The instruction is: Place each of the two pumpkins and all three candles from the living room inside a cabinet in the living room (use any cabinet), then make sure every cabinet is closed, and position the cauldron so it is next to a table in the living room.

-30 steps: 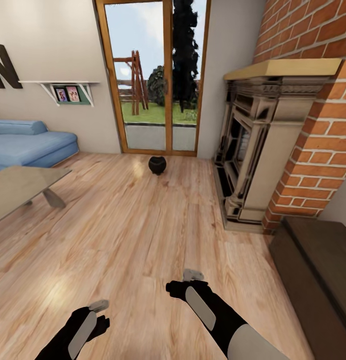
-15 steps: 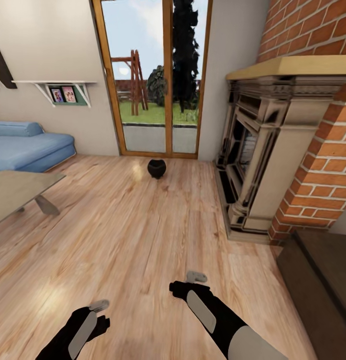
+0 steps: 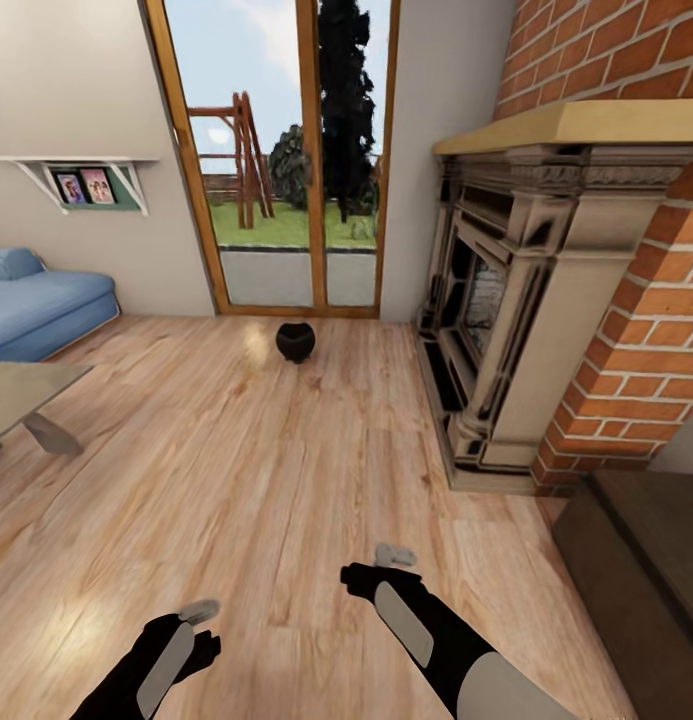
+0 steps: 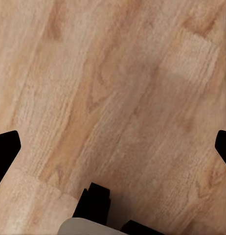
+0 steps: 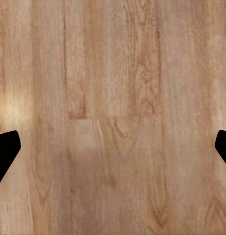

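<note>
Camera has swung right since the earlier pics, so the whole room slid left; arms keep the same pose. Cauldron (image 3: 295, 342) sits on the wood floor (image 3: 236, 470) near the glass door (image 3: 286, 160), well apart from the coffee table (image 3: 21, 390), whose corner shows at left edge. Sofa (image 3: 36, 310) behind it, brick fireplace (image 3: 506, 300) at right, dark cabinet (image 3: 636, 570) low right. Left gripper (image 4: 113, 147) & right gripper (image 5: 113, 147) both spread wide, empty, over bare floorboards.
</note>
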Robot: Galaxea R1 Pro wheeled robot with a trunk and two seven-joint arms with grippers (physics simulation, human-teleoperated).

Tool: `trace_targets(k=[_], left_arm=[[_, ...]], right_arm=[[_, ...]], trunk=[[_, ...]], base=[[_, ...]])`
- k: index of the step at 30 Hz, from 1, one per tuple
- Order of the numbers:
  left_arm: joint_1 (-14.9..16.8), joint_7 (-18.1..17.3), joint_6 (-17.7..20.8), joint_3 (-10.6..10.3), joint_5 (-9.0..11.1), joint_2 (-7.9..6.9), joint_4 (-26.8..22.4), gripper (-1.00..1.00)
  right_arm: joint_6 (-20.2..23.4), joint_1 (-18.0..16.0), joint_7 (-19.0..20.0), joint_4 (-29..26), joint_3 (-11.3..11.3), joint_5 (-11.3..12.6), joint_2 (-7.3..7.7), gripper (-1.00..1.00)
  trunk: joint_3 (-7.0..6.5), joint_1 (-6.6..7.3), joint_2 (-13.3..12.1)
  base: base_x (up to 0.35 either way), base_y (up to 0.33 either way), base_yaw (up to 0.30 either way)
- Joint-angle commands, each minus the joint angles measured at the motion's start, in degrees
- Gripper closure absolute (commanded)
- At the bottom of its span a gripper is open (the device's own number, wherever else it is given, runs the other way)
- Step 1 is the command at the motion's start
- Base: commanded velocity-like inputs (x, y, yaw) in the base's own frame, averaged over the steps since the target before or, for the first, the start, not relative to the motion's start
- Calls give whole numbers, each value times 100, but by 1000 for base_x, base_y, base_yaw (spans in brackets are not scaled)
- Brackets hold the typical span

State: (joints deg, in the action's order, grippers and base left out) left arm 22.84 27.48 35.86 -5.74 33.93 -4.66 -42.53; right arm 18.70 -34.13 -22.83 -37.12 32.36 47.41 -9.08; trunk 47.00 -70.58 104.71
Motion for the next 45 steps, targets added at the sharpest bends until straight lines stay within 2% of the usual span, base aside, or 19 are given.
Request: trace_targets(k=[1,9,30,45], left_arm=[[1,55,9,-35,59,-9,-10,-100],[1,50,9,-41,56,-9,-10,-100],[1,20,5,-41,52,-13,-10,-100],[1,20,0,-50,52,-9,-10,-100]], right_arm=[[10,-6,-44,0,25,40,2,-100],[3,-6,-38,27,25,40,2,-100],[-7,-6,-37,47,25,40,2,-100],[-7,-6,-35,54,25,37,2,-100]], trunk=[[10,-1,3],[39,-1,3],[101,-1,3],[145,-1,3]], base=[[85,45,-238],[17,70,-255],[21,278,-262],[14,79,-262]])
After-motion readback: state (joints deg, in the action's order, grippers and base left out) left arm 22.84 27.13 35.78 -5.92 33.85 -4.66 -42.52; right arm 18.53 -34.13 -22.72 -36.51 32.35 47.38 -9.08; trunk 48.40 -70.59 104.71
